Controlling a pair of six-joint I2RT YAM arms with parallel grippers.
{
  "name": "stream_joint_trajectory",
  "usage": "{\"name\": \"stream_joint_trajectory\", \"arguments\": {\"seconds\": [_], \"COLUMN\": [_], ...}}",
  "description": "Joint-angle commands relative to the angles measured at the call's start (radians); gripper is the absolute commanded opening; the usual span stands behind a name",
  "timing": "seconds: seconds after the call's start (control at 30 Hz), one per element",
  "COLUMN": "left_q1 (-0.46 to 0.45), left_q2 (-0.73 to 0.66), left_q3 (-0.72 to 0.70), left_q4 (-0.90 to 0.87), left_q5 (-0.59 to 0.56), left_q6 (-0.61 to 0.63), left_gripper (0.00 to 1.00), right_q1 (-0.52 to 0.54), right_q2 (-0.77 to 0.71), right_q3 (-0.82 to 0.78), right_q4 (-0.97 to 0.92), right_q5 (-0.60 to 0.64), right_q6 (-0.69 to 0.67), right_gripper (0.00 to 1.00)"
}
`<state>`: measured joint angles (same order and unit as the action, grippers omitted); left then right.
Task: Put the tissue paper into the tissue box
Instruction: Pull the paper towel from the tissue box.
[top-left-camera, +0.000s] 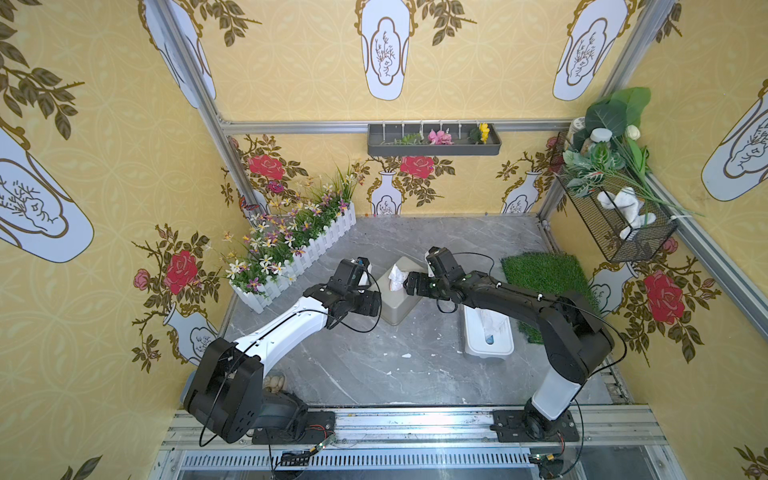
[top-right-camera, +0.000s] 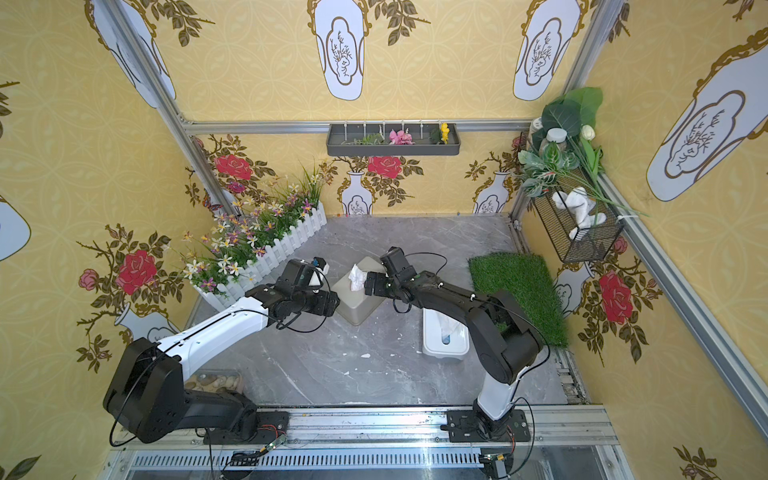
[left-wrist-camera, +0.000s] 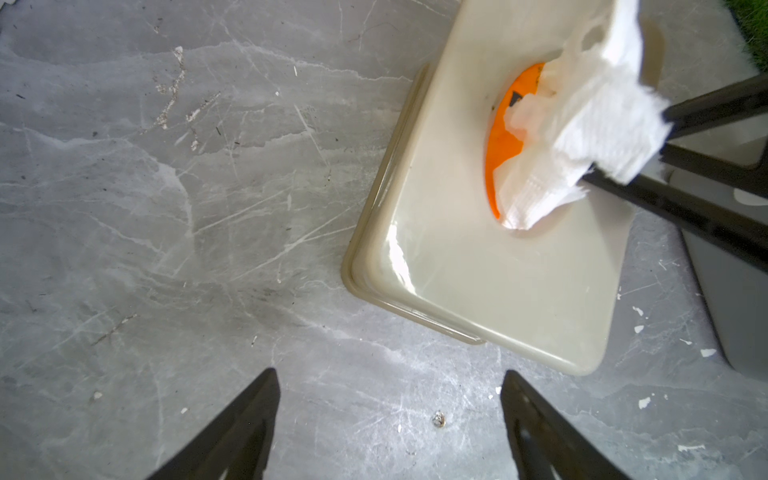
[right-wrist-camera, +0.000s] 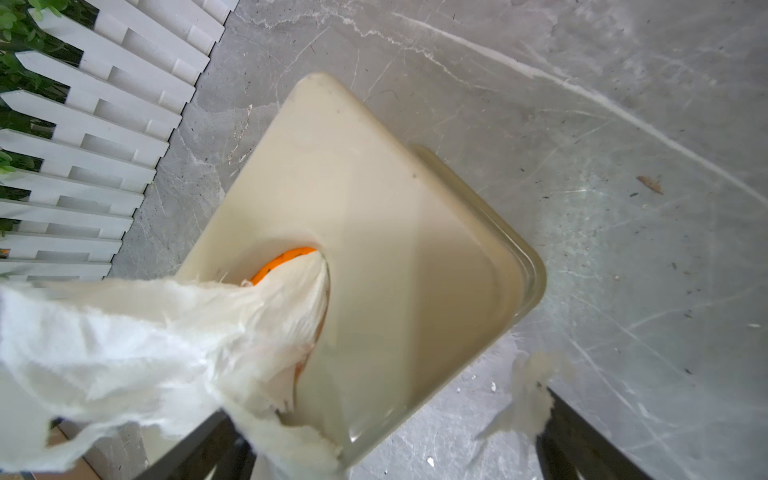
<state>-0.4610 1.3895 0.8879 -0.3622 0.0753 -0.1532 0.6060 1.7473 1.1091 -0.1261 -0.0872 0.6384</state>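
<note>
Right wrist view: tissue paper (right-wrist-camera: 166, 345) sits half inside the tissue box (right-wrist-camera: 395, 228), right claw (right-wrist-camera: 382, 415) released around it, left claw (left-wrist-camera: 388, 372) released too; best poke the loose end straight down.

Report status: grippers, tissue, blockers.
Left gripper open, empty, beside box. Right gripper open at tissue. Tissue sticks from slot, draped on its finger. Nothing blocking.

Yellow wallpaper (top-left-camera: 104, 145) printed with vases and red roses covers the walls. The floor (top-left-camera: 374, 365) is grey marble-look. A white picket-fence planter (top-left-camera: 328, 241) stands at ten o'clock, a grey wall tray (top-left-camera: 434, 150) at twelve, a black wire basket (top-left-camera: 623, 232) at two, and an artificial turf mat (top-left-camera: 540, 272) at three.
</note>
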Motion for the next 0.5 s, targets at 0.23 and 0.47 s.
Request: {"name": "stream_joint_trajectory", "arguments": {"seconds": [0.23,0.47], "left_q1": [-0.001,-0.001], "left_q2": [-0.032,-0.041], "left_q3": [-0.027,-0.032], "left_q4": [-0.001,0.005], "left_q5": [-0.002,-0.002], "left_q6": [-0.008,-0.013], "left_gripper": [0.85,0.85], "right_q1": [0.022,0.078], "right_q2": [-0.082,-0.069], "right_q3": [0.038,0.075], "right_q4": [-0.063,-0.114], "right_q5": [0.026,0.044], "right_q6": [-0.040,-0.055], "right_gripper": [0.98,0.97]}}
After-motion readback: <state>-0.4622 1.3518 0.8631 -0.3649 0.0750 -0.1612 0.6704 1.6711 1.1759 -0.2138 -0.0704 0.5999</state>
